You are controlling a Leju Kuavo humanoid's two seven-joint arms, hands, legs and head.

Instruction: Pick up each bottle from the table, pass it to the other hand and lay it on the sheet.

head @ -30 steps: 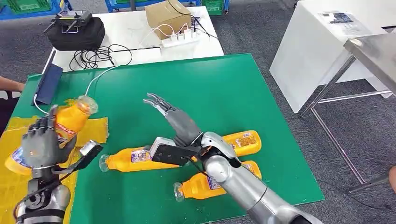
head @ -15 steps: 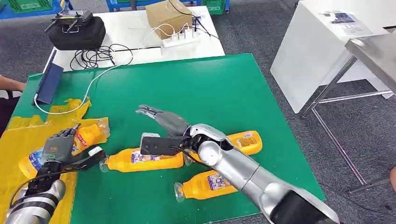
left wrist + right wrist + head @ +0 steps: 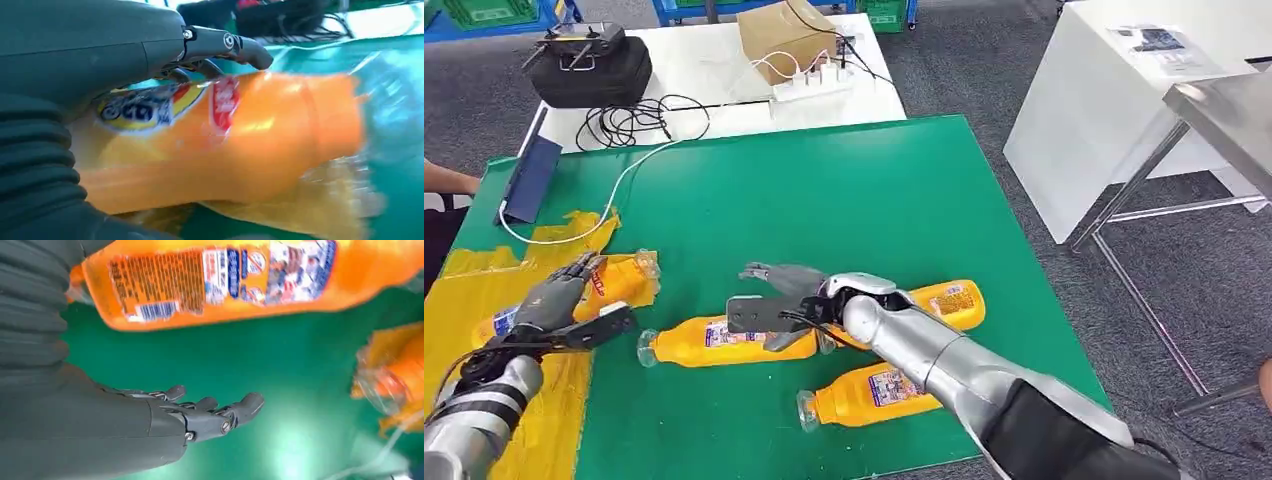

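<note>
Green table (image 3: 904,190) amid grey carpet (image 3: 984,60); left hand (image 3: 552,298) open beside sheet-laid bottle (image 3: 614,282), right hand (image 3: 786,283) spread.

Glossy orange plastic bottles (image 3: 729,341) lie on smooth matt green table (image 3: 894,200) beside crinkled yellow sheet (image 3: 464,275).

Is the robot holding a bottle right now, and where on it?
No, the left hand is open beside an orange bottle on the yellow sheet. The right hand holds nothing.

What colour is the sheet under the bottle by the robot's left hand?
Yellow; the sheet shows best in the head view.
</note>
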